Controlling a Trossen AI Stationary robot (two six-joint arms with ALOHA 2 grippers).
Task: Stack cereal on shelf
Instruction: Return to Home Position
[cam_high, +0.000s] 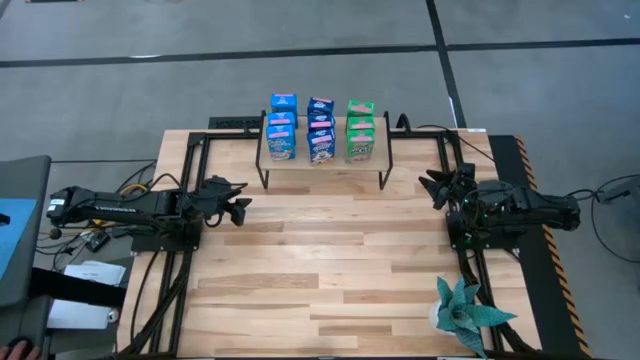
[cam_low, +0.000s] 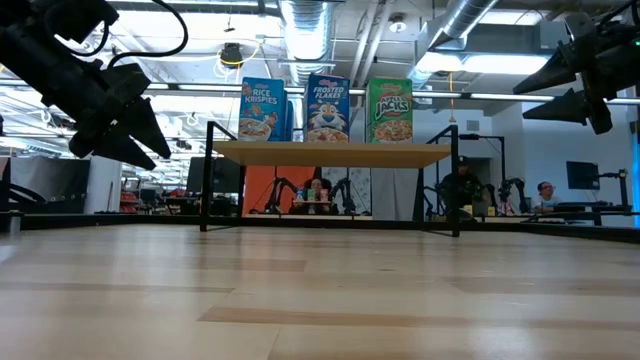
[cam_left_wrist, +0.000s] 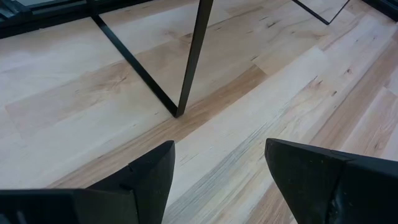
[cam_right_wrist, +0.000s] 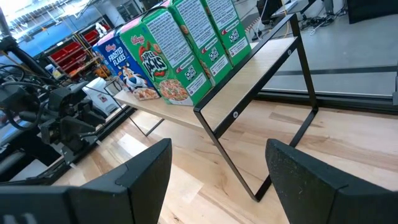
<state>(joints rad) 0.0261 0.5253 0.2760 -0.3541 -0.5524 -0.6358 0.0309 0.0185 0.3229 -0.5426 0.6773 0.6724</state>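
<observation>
The cereal boxes stand upright in three rows on the shelf's board: blue Rice Krispies (cam_high: 282, 128), blue Frosted Flakes (cam_high: 321, 130) and green Apple Jacks (cam_high: 360, 130), fronts showing in the low view (cam_low: 327, 108). The shelf (cam_high: 322, 162) rests on thin black legs at the table's far side. My left gripper (cam_high: 240, 196) hangs open above the table, left of the shelf, one shelf leg (cam_left_wrist: 189, 62) ahead of it. My right gripper (cam_high: 436, 186) is open too, right of the shelf, facing the green boxes (cam_right_wrist: 180, 46).
A teal spiky plant (cam_high: 465, 312) sits at the table's near right corner. Black frame rails (cam_high: 190, 160) run along the table's left and right sides. Bare wooden tabletop (cam_high: 330, 270) spreads between the arms. Papers and cables (cam_high: 85, 270) lie off the left edge.
</observation>
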